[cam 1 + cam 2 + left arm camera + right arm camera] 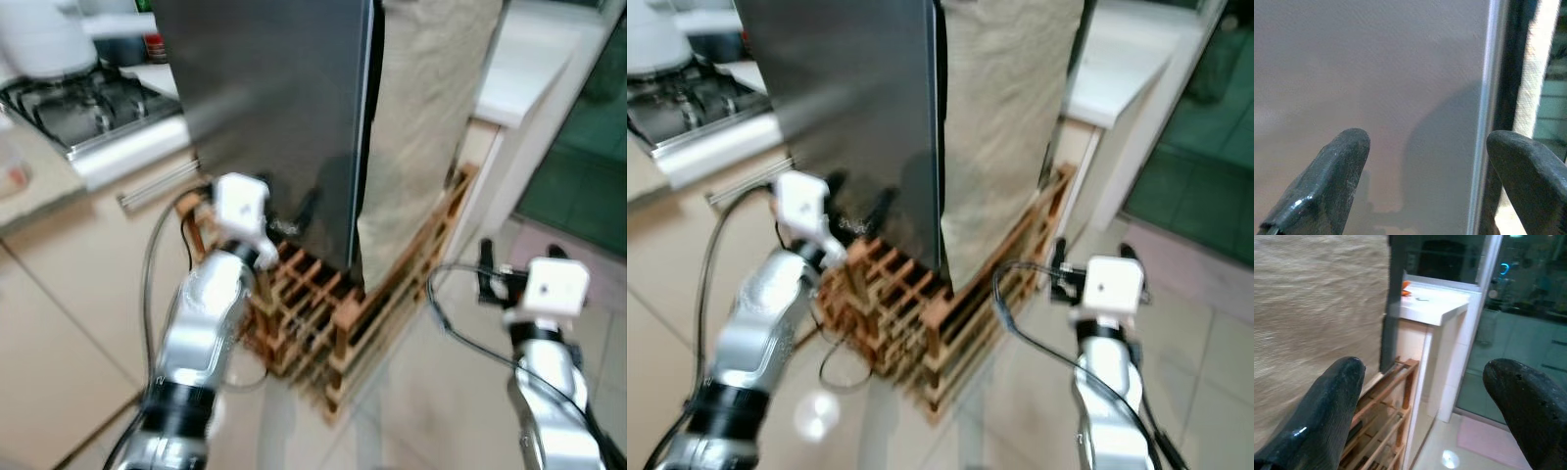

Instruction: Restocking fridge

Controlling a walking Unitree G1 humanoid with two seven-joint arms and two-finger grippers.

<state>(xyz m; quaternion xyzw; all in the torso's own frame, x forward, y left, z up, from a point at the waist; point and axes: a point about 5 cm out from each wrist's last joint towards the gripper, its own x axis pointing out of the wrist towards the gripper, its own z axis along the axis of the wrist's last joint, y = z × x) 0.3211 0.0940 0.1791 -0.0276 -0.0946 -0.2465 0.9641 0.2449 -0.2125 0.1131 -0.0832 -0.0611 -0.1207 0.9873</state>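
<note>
A: Where is the fridge (274, 117) sitting?
B: On a wooden rack (323, 313), beside the counter (534, 69)
A: The tools?
B: Left tool (1425, 191) and right tool (1425, 416) are both hanging released, grasping nothing

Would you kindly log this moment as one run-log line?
fridge door: closed | left gripper: open, facing door | right gripper: open, beside cloth-covered side
</note>
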